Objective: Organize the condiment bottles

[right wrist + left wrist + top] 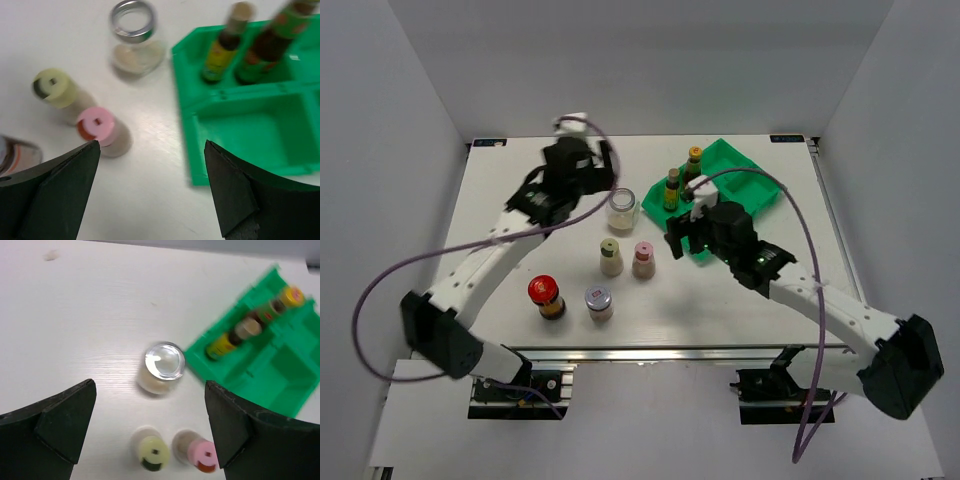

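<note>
Risk: the clear glass jar (161, 366) sits just beside the green tray (761, 181), so a left gripper (149, 390) finger coming down could clip the tray rim or tip the jar. It is wide, so an off-centre pinch may slip.

The pink-capped shaker (96, 124) and yellow-green-capped shaker (51, 86) stand close together. The right gripper (152, 145) could knock one while reaching for the other. The arms are also close together mid-table.

Both grippers are spread wide and hold nothing.

The tray is toward the far right corner. A yellow-capped bottle and a tan-capped bottle stand upright along its left side; cannot tell if they share a compartment. The compartment under the right gripper is bare.

The clear jar holds a pale layer at the bottom; lid unclear.

The red-lidded jar (547, 296) and silver-lidded jar (598, 302) are by the near edge.
</note>
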`<state>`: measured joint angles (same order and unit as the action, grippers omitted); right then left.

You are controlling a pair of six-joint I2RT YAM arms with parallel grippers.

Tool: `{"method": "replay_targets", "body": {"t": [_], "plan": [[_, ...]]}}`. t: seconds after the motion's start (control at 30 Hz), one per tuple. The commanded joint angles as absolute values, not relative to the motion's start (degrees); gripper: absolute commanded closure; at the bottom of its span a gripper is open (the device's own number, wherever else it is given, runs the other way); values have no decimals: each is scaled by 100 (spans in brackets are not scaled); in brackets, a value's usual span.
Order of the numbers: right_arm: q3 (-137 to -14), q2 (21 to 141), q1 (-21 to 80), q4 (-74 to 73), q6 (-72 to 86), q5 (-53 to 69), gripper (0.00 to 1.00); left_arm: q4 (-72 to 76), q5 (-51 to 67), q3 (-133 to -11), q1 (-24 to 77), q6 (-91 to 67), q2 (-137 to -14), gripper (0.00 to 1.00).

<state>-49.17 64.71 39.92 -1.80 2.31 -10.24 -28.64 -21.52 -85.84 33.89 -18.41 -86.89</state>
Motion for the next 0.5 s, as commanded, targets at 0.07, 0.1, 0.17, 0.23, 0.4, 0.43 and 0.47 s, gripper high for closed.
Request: {"method": "replay_targets", "body": {"t": [0.07, 0.1, 0.17, 0.23, 0.4, 0.43, 0.47], "plan": [[-5518, 7302, 4701, 272, 202, -537, 11, -2707, -2627, -6665, 2112, -3469, -7027, 2], [-5580, 7617, 4841, 290, 246, -606, 11, -2768, -2950, -6305, 2048, -3611, -6866, 2], [-5738, 7926, 4922, 282, 342, -799, 11, -2830, -3190, -6092, 1987, -3849, -6524, 2], [-5985, 8357, 4983, 220, 614, -1036, 11, -2777, -3243, -5968, 1951, -3893, -6390, 2], [-6161, 8955, 5036, 123, 914, -1090, 12, -2795, -3340, -6003, 1925, -3885, -6302, 2], [-6179, 9017, 5045, 106, 949, -1116, 12, -2786, -3349, -6003, 1925, -3893, -6302, 2], [-6205, 9070, 5054, 27, 958, -1151, 12, -2777, -3331, -5986, 1907, -3885, -6310, 2]]}}
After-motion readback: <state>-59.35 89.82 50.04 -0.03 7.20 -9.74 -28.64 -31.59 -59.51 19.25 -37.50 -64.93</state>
